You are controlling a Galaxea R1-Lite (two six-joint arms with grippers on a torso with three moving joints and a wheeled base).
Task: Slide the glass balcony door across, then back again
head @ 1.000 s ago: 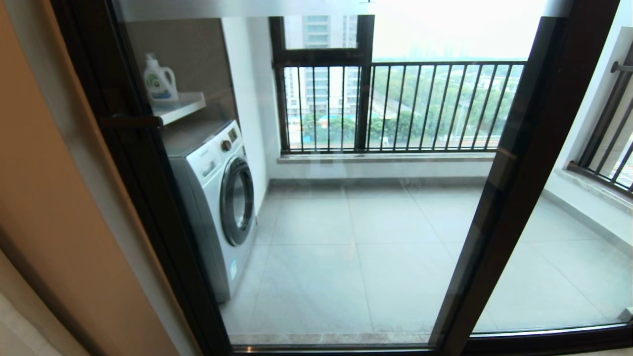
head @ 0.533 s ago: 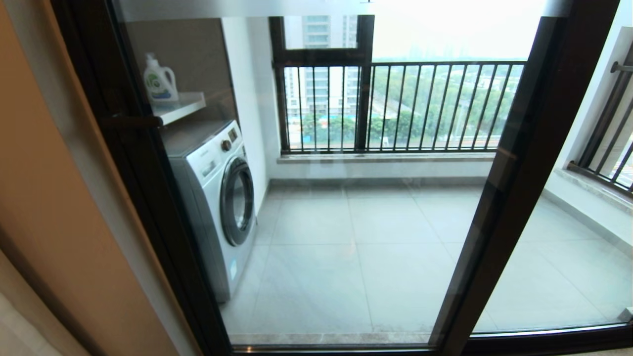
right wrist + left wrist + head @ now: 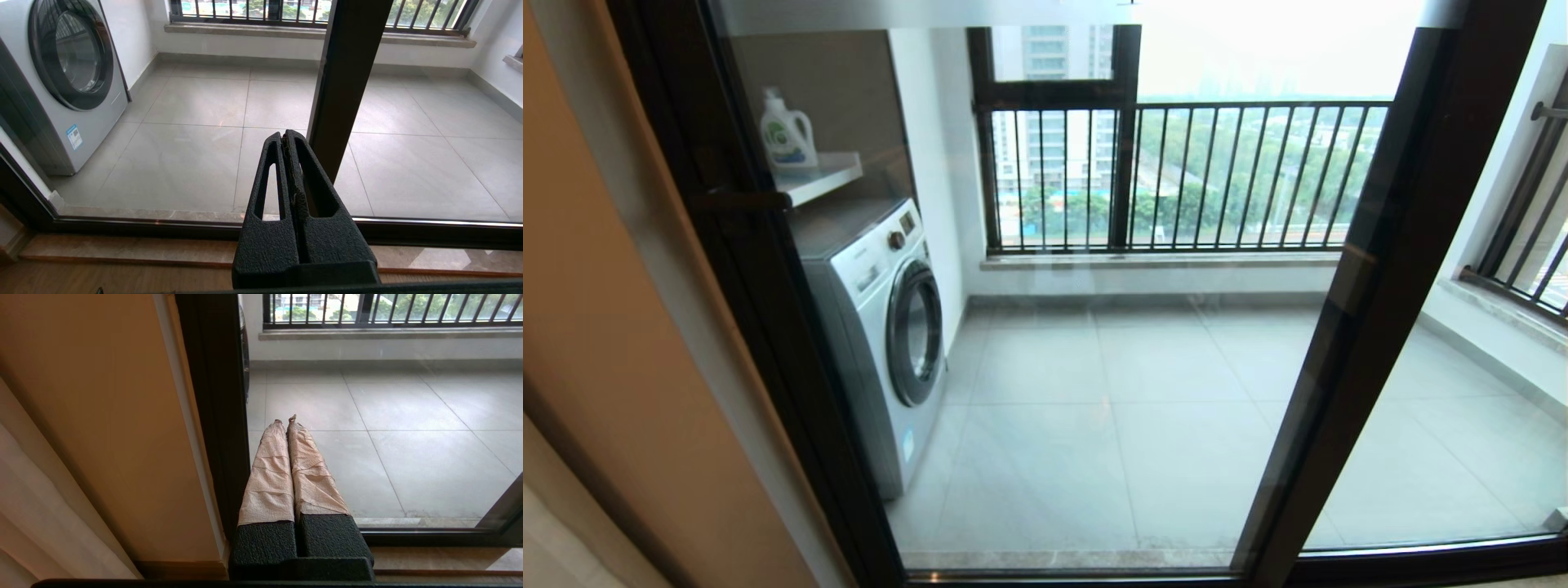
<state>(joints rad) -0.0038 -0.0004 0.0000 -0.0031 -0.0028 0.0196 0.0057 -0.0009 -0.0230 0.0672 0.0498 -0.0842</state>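
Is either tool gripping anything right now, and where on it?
Nothing is held. Left tool and right tool are both shut on nothing, short of the dark-framed glass balcony door.

Left hand (image 3: pixel 286 421) closed beside door frame (image 3: pixel 214 416).

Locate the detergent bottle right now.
Head view, upper left: the detergent bottle stands on a white shelf above the washing machine, behind the glass.

Door frame (image 3: pixel 1372 269) dark brown; washer (image 3: pixel 882 327) white.
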